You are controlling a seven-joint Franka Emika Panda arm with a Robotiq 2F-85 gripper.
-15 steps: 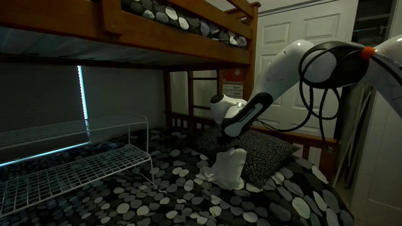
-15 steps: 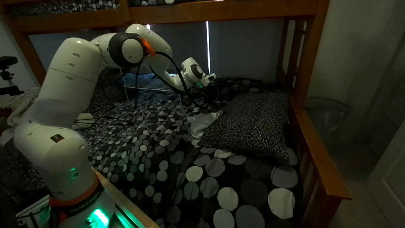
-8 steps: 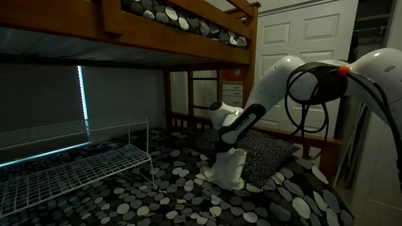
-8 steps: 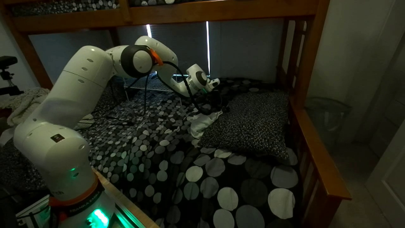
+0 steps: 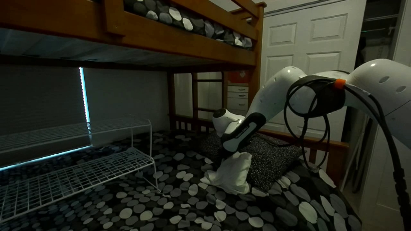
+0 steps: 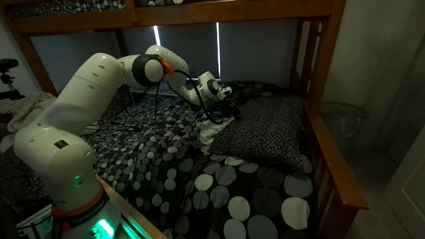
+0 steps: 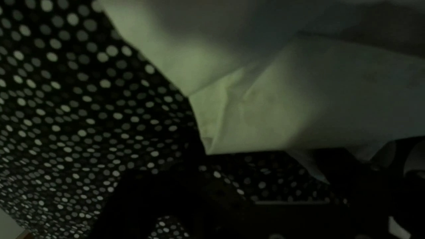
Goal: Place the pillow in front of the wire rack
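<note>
Tool (image 6: 231, 111) low beside the speckled pillow (image 6: 265, 132), choose the hold with care

Your tool hangs near the edge of the pillow. Its jaws stand spread wide. A piece of white fabric (image 6: 212, 130) sits between seven and eight o'clock from the tool in an exterior view, up against the pillow; it also fills much of the wrist view, one corner folded. The pillow lies at four o'clock from the tool there, on the dotted surface (image 6: 172, 156), just beside the wooden bed rail (image 6: 337, 166). The wire rack (image 5: 84, 174) stands well apart, at nine o'clock from the pillow in an exterior view, so the placing is not yet done.

Expect the pillow to be soft, bulky and fairly light, hard to break but apt to sag and drag. Its broad face would give you little to bite; go for a corner or an edge and gather a deep fold. The nearest edge has the white fabric against it, so you might pinch both. Should the white fabric be the pillow meant, its free corner looks the easier hold.
</note>
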